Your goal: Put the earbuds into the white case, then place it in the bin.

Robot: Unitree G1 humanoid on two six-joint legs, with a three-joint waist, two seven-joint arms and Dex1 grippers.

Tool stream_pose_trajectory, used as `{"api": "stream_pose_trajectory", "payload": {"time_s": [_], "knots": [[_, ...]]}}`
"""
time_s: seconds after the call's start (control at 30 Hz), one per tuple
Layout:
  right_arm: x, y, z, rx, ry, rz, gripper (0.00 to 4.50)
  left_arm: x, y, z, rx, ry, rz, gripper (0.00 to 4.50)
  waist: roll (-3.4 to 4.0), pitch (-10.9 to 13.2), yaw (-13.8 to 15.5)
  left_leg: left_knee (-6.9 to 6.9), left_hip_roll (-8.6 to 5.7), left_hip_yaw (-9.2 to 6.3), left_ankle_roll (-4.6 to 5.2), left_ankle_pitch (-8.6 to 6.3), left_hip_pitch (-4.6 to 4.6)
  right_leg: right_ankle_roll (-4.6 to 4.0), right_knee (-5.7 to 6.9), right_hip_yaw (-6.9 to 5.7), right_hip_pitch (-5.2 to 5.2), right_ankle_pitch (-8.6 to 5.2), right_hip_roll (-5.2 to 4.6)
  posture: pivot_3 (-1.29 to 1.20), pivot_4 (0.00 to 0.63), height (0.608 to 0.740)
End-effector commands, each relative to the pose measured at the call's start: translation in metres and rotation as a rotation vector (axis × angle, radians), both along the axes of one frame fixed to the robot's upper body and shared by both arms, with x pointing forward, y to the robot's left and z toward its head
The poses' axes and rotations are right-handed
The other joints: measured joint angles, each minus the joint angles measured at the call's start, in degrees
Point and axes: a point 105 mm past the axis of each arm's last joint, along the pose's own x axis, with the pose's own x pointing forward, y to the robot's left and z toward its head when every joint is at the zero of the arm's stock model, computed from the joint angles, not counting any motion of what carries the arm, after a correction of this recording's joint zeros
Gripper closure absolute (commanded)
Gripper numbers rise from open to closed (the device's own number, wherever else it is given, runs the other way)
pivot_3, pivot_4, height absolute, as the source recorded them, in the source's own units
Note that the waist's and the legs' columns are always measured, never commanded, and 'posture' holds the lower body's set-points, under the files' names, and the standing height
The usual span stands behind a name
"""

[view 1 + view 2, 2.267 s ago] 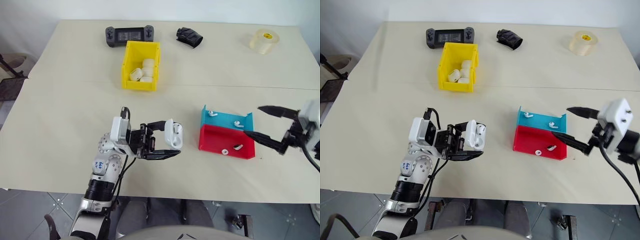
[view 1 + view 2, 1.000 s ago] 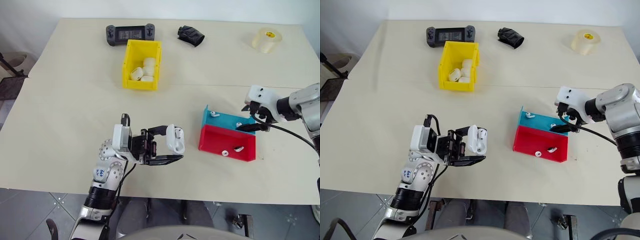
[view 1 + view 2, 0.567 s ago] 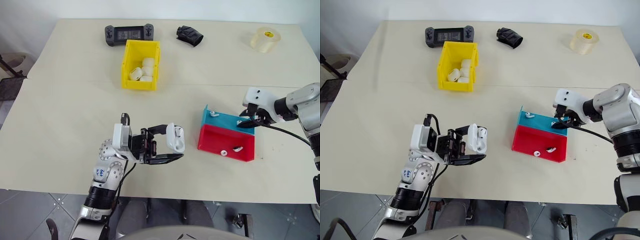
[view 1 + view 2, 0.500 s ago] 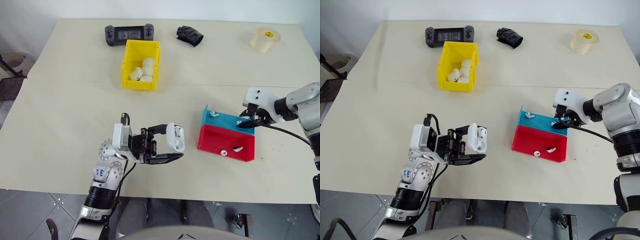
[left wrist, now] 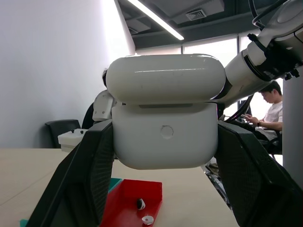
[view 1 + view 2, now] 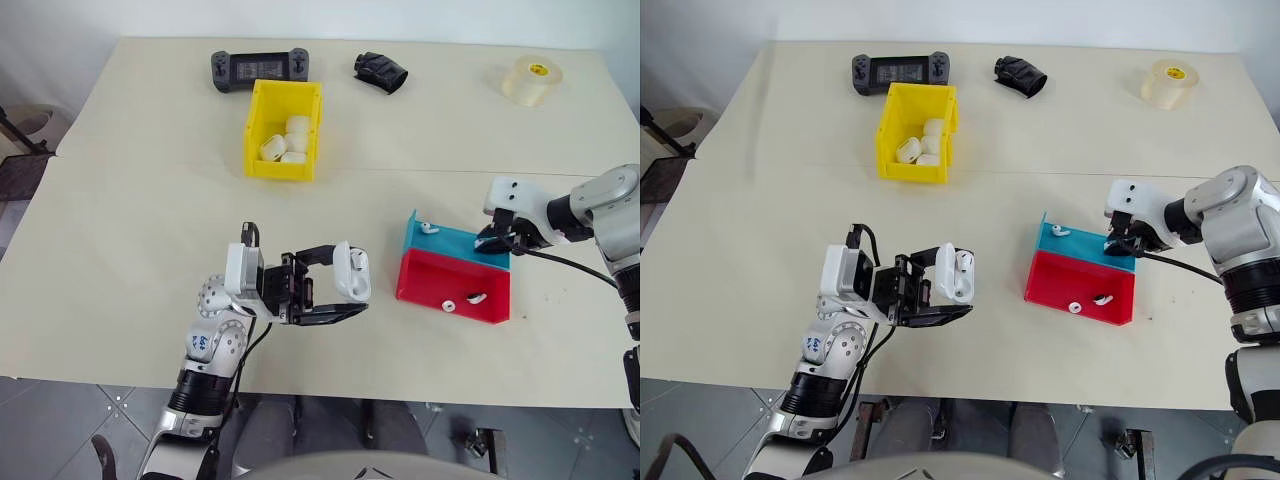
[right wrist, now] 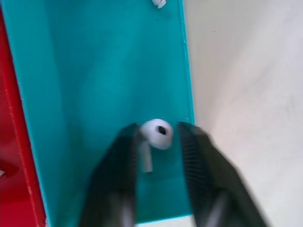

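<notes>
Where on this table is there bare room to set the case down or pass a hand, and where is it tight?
Bare table lies left of the yellow bin and between the bin and the left gripper holding the white case. Also open: between the bin and tape roll. Crowded: the blue tray and red tray, where the right gripper works.

My left gripper (image 6: 340, 290) points to my right, tilted slightly upward, fingers clamped on the white case (image 5: 165, 111). My right gripper (image 7: 157, 137) angles steeply downward, its two fingers (image 7: 124, 156) narrowed about an earbud (image 7: 156, 134) lying between their tips.
</notes>
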Motion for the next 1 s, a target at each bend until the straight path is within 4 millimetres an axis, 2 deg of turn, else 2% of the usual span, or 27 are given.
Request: {"api": "stream_pose_trajectory", "payload": {"time_s": [0.03, 0.27, 0.47, 0.5, 0.57, 0.67, 1.0], "knots": [[-0.001, 0.0, 0.002, -0.004, 0.0, -0.006, 3.48, -0.004, 0.0, 0.011, -0.018, -0.052, 0.0, 1.7, 0.0, 0.0, 0.0, 0.0, 0.0, 0.0, 0.0, 0.0, 0.0, 0.0, 0.01, 0.0, -0.01, 0.0, 0.0, 0.0, 0.15, 0.74], [0.0, 0.001, 0.006, 0.009, -0.017, -0.01, 3.48, -0.003, -0.002, 0.016, -0.02, -0.057, -0.002, 1.7, 0.0, 0.0, 0.0, 0.0, 0.0, -0.01, 0.0, 0.0, 0.0, 0.0, 0.03, 0.0, -0.01, 0.0, 0.0, 0.0, 0.15, 0.74], [0.004, 0.011, 0.037, 0.127, -0.125, -0.013, 3.48, -0.002, -0.003, 0.018, -0.018, -0.058, -0.007, 1.7, 0.0, 0.0, 0.0, -0.01, 0.0, 0.0, 0.0, 0.0, -0.01, 0.0, 0.03, 0.01, -0.04, 0.0, 0.0, 0.0, 0.15, 0.74], [0.001, 0.014, 0.05, 0.199, -0.145, -0.022, 3.48, -0.001, -0.003, 0.019, -0.018, -0.057, -0.007, 1.7, 0.0, 0.0, 0.0, -0.01, 0.01, 0.0, 0.0, 0.0, -0.01, 0.0, 0.04, 0.01, -0.04, 0.0, 0.0, 0.0, 0.15, 0.74], [-0.009, 0.019, 0.065, 0.292, -0.142, -0.026, 3.48, 0.0, -0.002, 0.019, -0.019, -0.054, -0.007, 1.7, 0.03, 0.0, 0.0, -0.01, 0.03, 0.01, 0.0, 0.0, -0.03, 0.0, 0.05, 0.02, -0.08, 0.0, -0.01, 0.0, 0.15, 0.74], [-0.021, 0.027, 0.072, 0.394, -0.127, -0.036, 3.48, 0.001, -0.001, 0.019, -0.025, -0.047, -0.007, 1.7, 0.03, 0.0, 0.1, -0.01, 0.05, -0.02, 0.0, 0.0, -0.04, -0.01, 0.06, 0.01, -0.07, 0.0, 0.0, 0.0, 0.15, 0.74], [-0.081, 0.094, 0.105, 1.124, -0.093, 0.011, 3.48, 0.016, -0.004, 0.024, -0.045, -0.032, -0.021, 1.7, 0.01, 0.0, 0.2, 0.03, 0.07, -0.13, -0.01, 0.0, -0.03, -0.03, 0.13, -0.08, -0.02, 0.03, 0.0, 0.0, 0.15, 0.74]]}}
